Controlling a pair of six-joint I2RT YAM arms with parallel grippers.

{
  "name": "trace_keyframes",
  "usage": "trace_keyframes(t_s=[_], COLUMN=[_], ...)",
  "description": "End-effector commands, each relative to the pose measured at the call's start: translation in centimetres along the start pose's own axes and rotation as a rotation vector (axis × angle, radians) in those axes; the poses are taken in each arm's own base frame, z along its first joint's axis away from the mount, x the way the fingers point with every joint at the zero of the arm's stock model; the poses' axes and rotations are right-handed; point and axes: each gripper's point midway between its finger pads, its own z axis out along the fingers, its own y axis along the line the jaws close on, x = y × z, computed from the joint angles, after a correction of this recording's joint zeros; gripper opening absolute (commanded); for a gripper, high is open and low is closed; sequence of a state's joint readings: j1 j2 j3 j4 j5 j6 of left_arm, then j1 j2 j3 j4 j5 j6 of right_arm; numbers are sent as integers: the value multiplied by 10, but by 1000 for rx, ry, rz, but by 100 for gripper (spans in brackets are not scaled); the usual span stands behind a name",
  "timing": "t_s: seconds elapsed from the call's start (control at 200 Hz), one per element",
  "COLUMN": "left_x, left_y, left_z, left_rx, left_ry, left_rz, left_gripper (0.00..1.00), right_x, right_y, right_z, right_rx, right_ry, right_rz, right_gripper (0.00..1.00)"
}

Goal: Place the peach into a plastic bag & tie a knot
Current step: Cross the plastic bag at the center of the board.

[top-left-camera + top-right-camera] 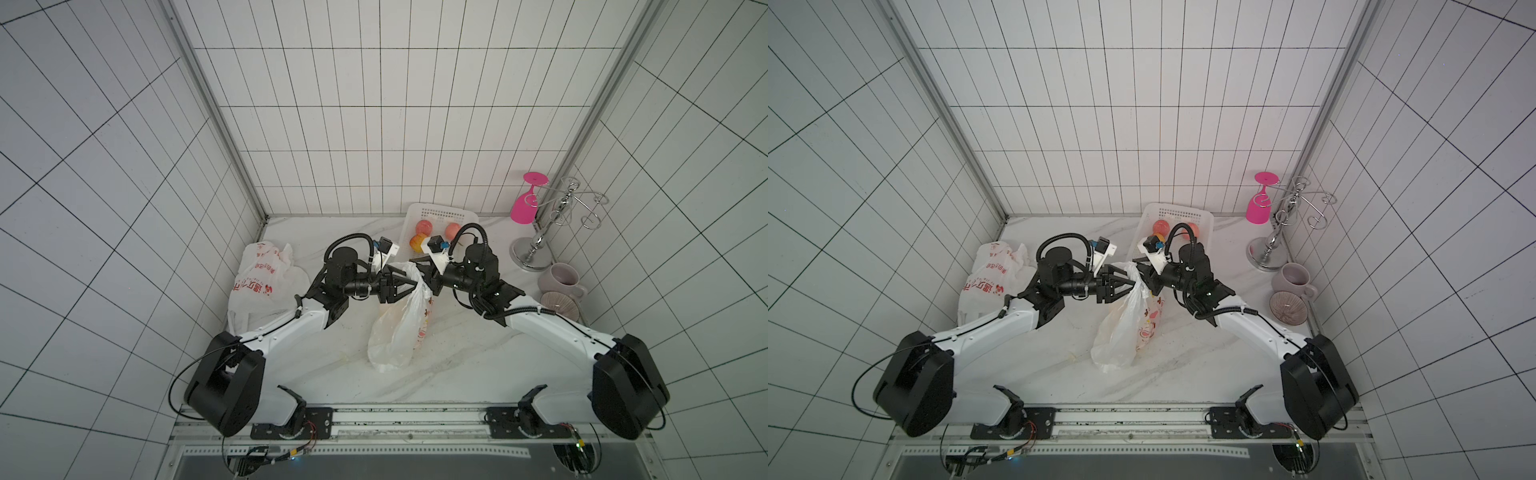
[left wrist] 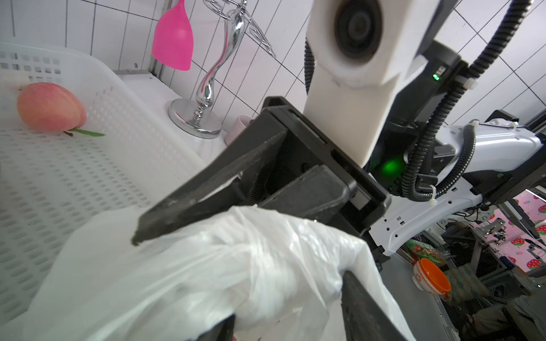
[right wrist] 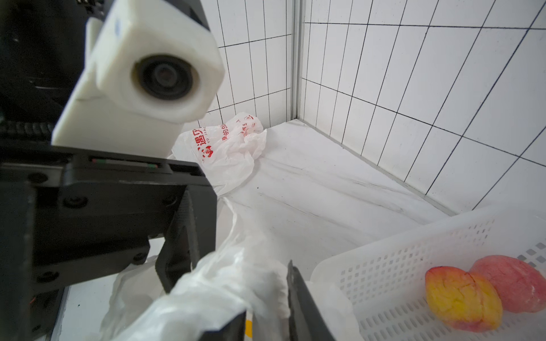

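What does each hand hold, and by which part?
The bag: its bunched neck lies between the fingers of both the left hand and the right hand. Whether either hand really clamps it cannot be told.

Bright, even light; blurred close foregrounds.

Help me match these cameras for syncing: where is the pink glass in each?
Top view: pink glass at far right, hanging on the chrome rack.
Top view: pink glass far right likewise.
Left wrist: pink glass hanging beside the chrome rack.
Right wrist: not in it.
Shared landmark: white basket.
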State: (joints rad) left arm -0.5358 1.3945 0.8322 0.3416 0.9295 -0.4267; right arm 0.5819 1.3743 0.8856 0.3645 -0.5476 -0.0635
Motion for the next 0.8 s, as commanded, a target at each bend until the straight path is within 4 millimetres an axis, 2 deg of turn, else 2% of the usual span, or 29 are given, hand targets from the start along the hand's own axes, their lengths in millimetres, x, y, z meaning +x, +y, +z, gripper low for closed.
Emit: trace_keyframes(t_s=[0.0,0.14,0.265,0.445,0.585,0.695,0.795], left_x=[-21,-18,-14,-19,-23,-30,-35], left_y=[-17,-28,-24,-6,1,3,-2], left_z=[12,19,15,-12,-36,-54,-58], left_rx=[43,82,47,-74,-140,-170,-160], left_ry=[-39,-21,-12,-13,-33,-78,-105], left_rz=[93,116,116,89,59,30,49], left_gripper=[59,61,61,61,59,51,46], right_x=[-19,-21,-25,-15,-17,-15,-14], right_y=[19,17,12,7,3,2,2], right_z=[8,9,9,8,5,2,2], right_rx=[-100,-91,-78,-65,-44,-40,-43], right_ry=[-37,-39,-60,-56,-68,-66,-64], right_rz=[0,1,17,30,30,30,29], right_gripper=[32,39,34,22,18,17,16])
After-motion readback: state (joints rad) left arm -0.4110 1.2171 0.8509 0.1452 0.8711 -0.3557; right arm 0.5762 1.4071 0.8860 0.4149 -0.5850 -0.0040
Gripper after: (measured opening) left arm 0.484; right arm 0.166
